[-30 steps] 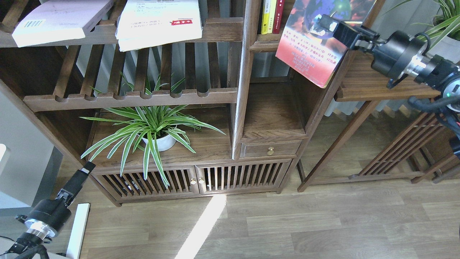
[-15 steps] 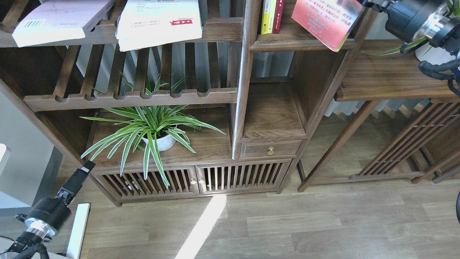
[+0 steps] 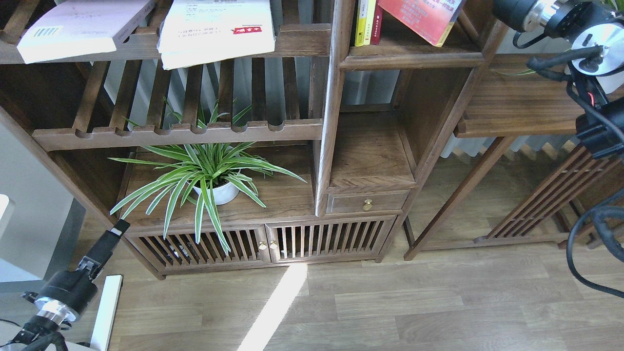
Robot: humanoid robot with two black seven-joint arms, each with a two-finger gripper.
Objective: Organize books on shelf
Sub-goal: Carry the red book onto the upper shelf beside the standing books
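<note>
The left claw [image 3: 111, 237] sits low at the lower left of the frame, its dark fingers seen as one narrow shape, so how far it gapes cannot be told; it holds nothing. The right claw is out of view past the top edge; only the right arm [image 3: 560, 14] shows at the upper right. The red book [image 3: 421, 19] tilts at the top, over the shelf [image 3: 412, 58], beside upright yellow and red spines [image 3: 368, 22]. At the upper left, the lavender book [image 3: 78, 27] and the white book [image 3: 217, 29] lie flat on the slatted rack [image 3: 302, 39].
</note>
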